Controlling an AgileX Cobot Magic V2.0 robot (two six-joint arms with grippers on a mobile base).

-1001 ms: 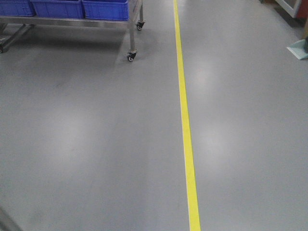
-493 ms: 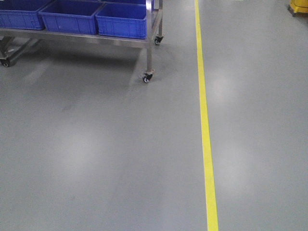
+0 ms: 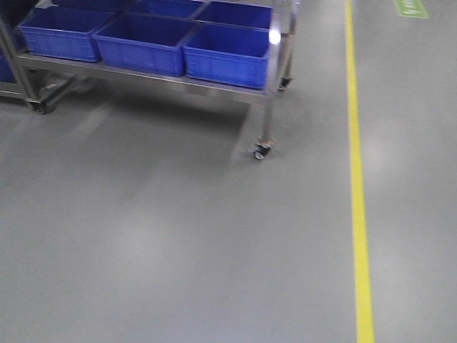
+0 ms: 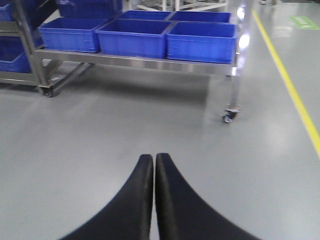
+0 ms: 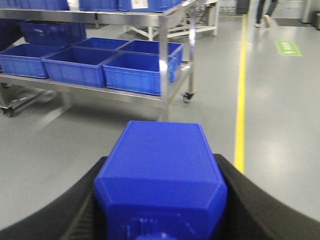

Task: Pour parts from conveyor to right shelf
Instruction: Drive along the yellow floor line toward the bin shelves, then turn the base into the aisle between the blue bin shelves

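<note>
Currently my right gripper (image 5: 160,205) is clamped on both sides of the blue block (image 5: 160,165), holding it level and facing the shelf (image 5: 164,55), I judge so it rides securely until I am near enough to tip it into one of the blue bins (image 5: 134,75) on the low tier. My left gripper (image 4: 154,167) is pressed closed with nothing in it, pointed at that shelf, well short of it.

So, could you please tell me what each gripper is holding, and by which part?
The right gripper holds the blue block by its opposite sides; the left gripper is shut, empty.
</note>
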